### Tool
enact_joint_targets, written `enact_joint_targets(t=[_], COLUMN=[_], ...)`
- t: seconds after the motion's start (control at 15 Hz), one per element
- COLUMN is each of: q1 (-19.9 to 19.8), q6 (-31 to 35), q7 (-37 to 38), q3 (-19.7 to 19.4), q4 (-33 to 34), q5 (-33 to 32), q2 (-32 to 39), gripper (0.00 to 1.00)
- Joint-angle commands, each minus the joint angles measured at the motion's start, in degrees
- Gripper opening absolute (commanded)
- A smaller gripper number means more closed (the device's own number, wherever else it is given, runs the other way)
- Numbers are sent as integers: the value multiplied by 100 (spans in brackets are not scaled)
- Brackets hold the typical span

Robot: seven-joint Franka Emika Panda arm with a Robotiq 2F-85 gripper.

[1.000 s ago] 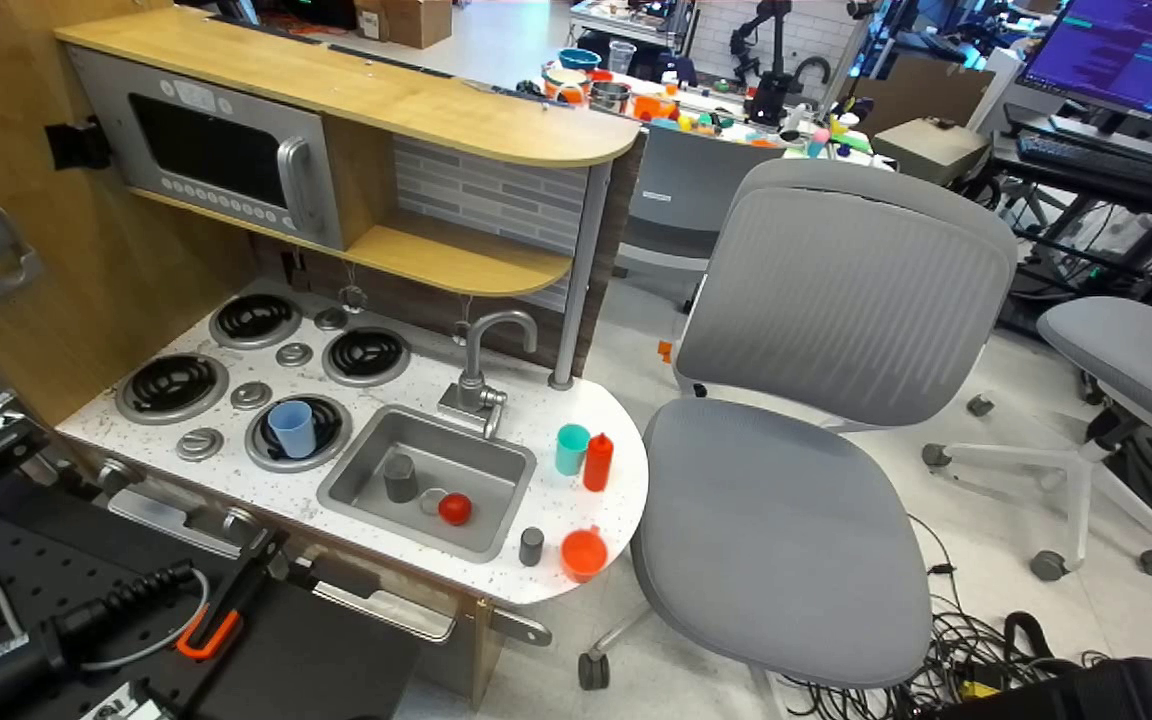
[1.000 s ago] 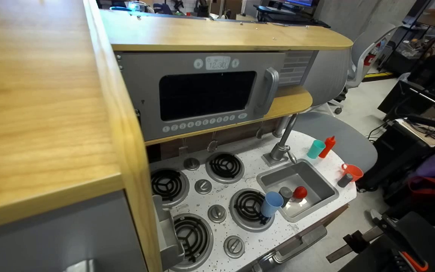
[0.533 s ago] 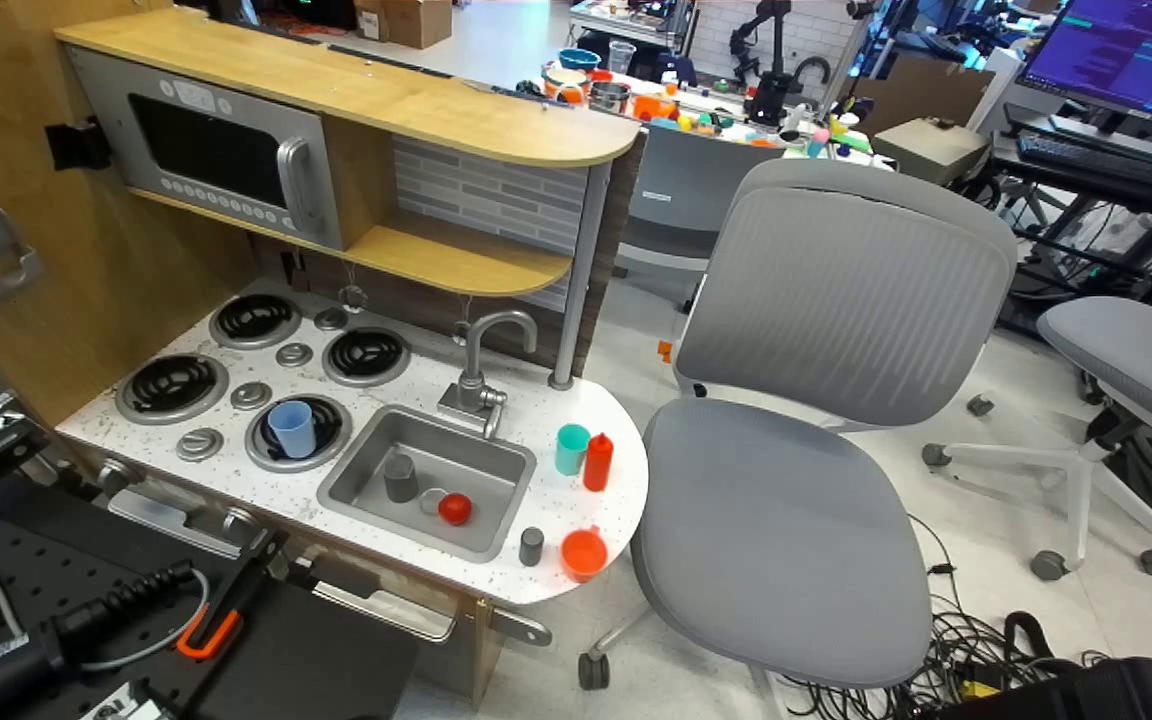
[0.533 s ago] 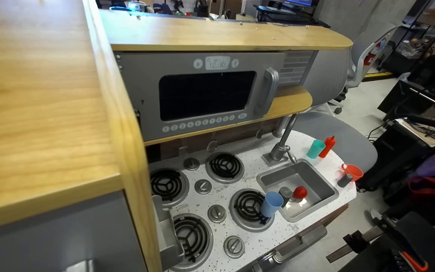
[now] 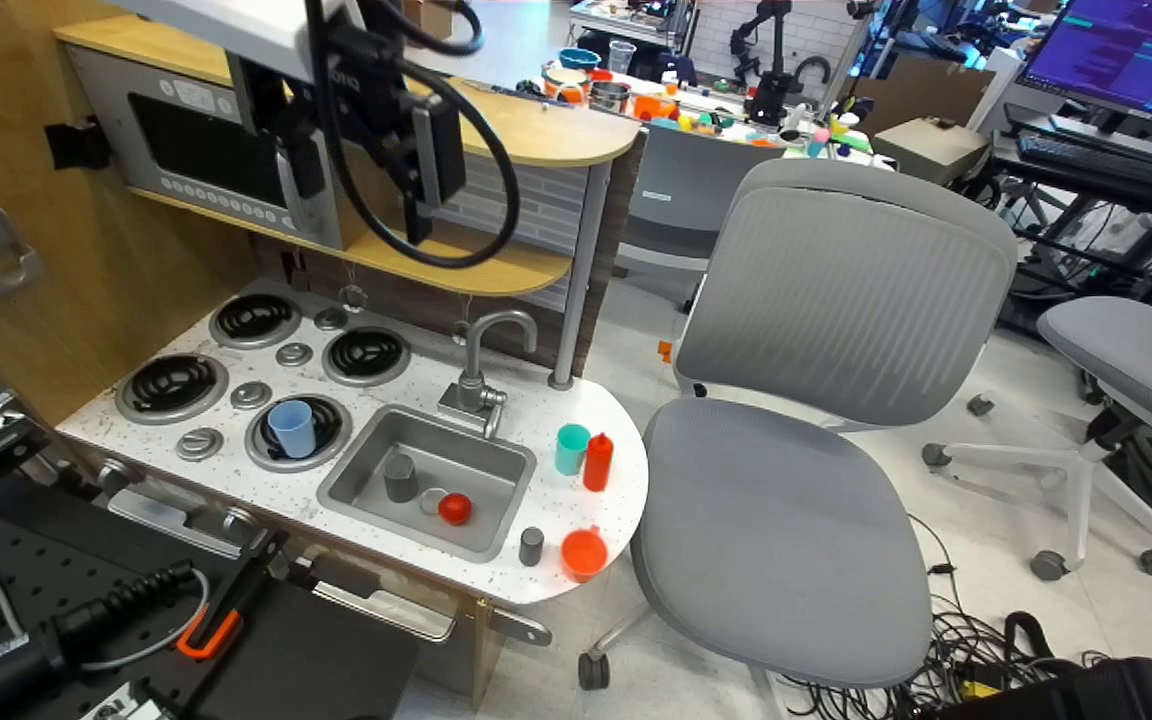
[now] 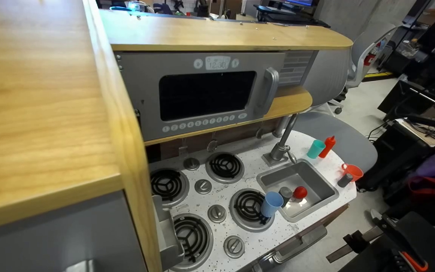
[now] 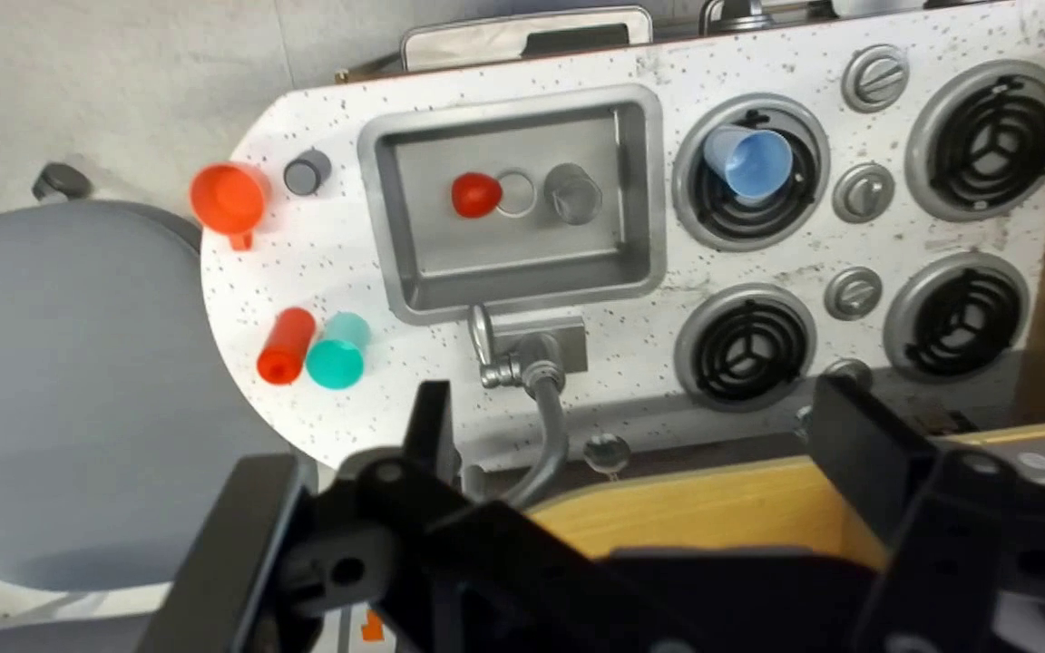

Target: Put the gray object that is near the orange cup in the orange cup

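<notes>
While my claw [image 5: 363,208] hangs at the upper left of the frame in an exterior view, overlapping the microwave [image 5: 198,150], it is spread wide. The gray object [image 5: 531,546] stands on the white counter [image 5: 591,405] at lower center, just left of the orange cup [image 5: 584,555], with a gap between them. Farther left is the sink [image 5: 481,475], with another gray piece [image 5: 400,478] and a red round thing [image 5: 454,508] inside.

In an exterior view, I see the teal cup [image 6: 316,149] and red bottle [image 6: 327,147] side by side right of center, my gray object below them, partly covering the orange cup from this angle. The blue cup [image 6: 272,204] sits on a burner [image 6: 246,206], lower and closer to center.

In the wrist view, the black fingers [image 7: 429,426] are far apart across the bottom of the frame, the faucet [image 7: 551,426] and wooden shelf [image 7: 695,503] showing between them. I see the gray object at upper left, right of the orange cup.
</notes>
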Motion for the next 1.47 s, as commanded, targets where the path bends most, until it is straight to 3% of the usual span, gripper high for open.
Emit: enact_joint_targets(t=[0.0, 0.33, 0.67, 1.4], q1=[-232, -489, -771, -1103], q6=[82, 454, 1194, 1431], q7=[245, -221, -392, -787], q3=[85, 163, 272, 210], q4=[437, 849, 1084, 1841], q5=[-145, 121, -22, -1088], q2=[837, 1765, 2607, 4195], gripper=[100, 100, 100, 100])
